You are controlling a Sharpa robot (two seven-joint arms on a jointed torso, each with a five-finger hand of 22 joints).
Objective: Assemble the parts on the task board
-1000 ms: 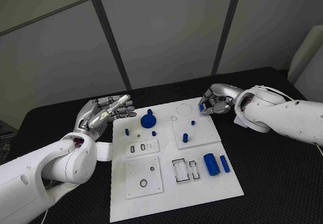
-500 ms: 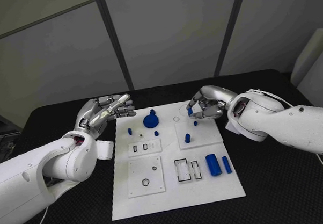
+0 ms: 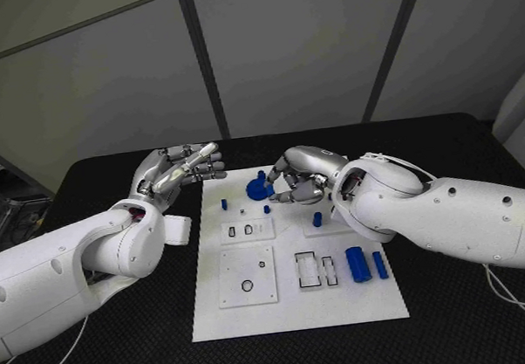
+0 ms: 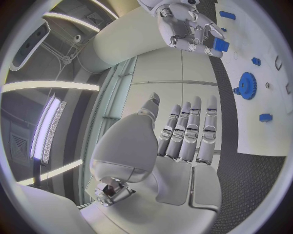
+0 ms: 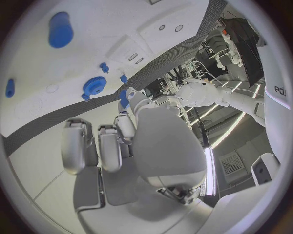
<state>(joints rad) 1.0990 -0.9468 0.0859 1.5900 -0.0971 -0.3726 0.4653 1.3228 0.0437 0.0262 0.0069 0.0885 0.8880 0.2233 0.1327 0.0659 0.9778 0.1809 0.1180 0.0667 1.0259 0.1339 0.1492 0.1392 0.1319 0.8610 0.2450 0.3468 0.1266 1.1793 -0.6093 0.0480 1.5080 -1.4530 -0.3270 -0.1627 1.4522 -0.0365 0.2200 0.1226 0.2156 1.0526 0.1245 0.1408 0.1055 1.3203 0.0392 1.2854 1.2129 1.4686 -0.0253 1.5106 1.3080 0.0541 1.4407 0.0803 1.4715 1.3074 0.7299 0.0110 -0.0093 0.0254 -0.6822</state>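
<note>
- The task board (image 3: 298, 305) lies flat in the middle of the black table (image 3: 477, 300), its long side running from near to far.
- The left hand (image 3: 181, 171) is raised just off the board's far left corner. Its fingers are extended side by side and it holds nothing; the left wrist view confirms an empty palm with straight fingers (image 4: 186, 129).
- The right hand (image 3: 298, 176) is over the far part of the board, fingers curled inward. It pinches a small blue part (image 4: 220, 45) at its fingertips, seen plainly in the left wrist view.
- A blue gear (image 3: 260, 188) stands on the far part of the board, just left of the right hand; whether the hand touches it cannot be told.
- A small blue peg (image 3: 224, 204) stands near the board's far left edge, and another small blue piece (image 3: 243, 210) sits just right of it.
- A blue post (image 3: 317, 219) stands upright right of centre, close under the right arm (image 3: 456, 223).
- A thick blue cylinder (image 3: 357, 263) and a thinner blue bar (image 3: 380, 264) lie side by side near the board's right edge.
- A black-outlined rectangular recess (image 3: 308, 268) lies just left of the cylinder.
</note>
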